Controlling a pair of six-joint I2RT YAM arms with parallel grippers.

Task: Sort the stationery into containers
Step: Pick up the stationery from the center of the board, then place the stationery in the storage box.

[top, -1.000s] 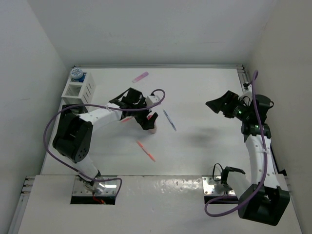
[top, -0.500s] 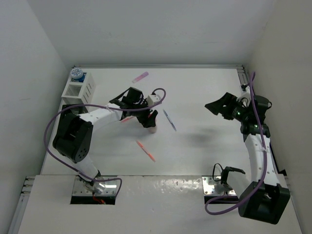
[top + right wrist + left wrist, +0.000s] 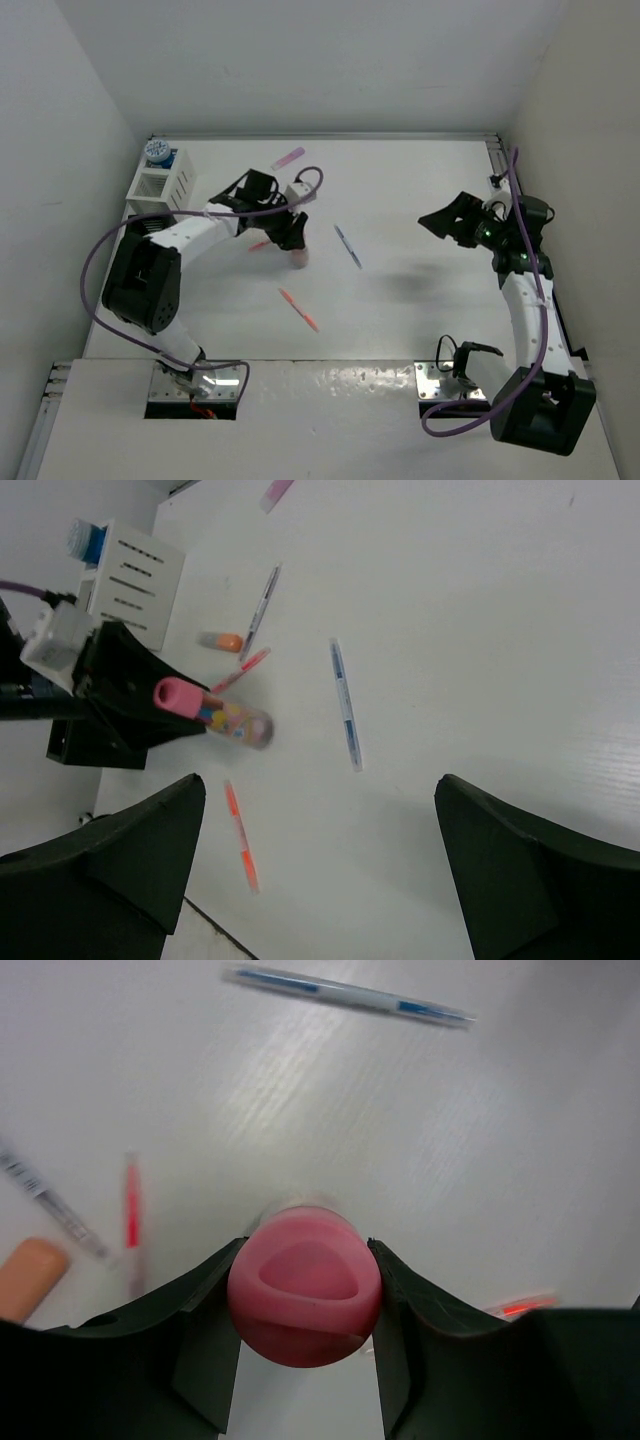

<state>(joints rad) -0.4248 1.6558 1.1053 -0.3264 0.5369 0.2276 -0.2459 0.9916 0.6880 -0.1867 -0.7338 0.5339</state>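
Evidently the left gripper (image 3: 305, 1260) pinches the bottle (image 3: 235, 722) by its pink cap (image 3: 305, 1295), jaws half-closed against both sides, just left of the blue pen (image 3: 347, 246) on the table (image 3: 420, 190); light, rigid and smooth, it may pivot, so lower on the body seems safer.

The table (image 3: 480, 1160) is a matt white board with a fine brushed grain. The bottle (image 3: 238, 722) has a smooth, satin pink plastic cap (image 3: 303, 1285) and a printed label round its body. The fingers (image 3: 190, 1340) of the left gripper (image 3: 306, 1248) and the right gripper (image 3: 320, 790) look like matt black plastic. The blue pen (image 3: 345, 993) has a glossy plastic barrel. The far-left white organiser (image 3: 135, 580) is smooth slatted plastic. The cables (image 3: 88, 280) have a purple rubbery sheath. The near base plates (image 3: 430, 380) are bare metal.
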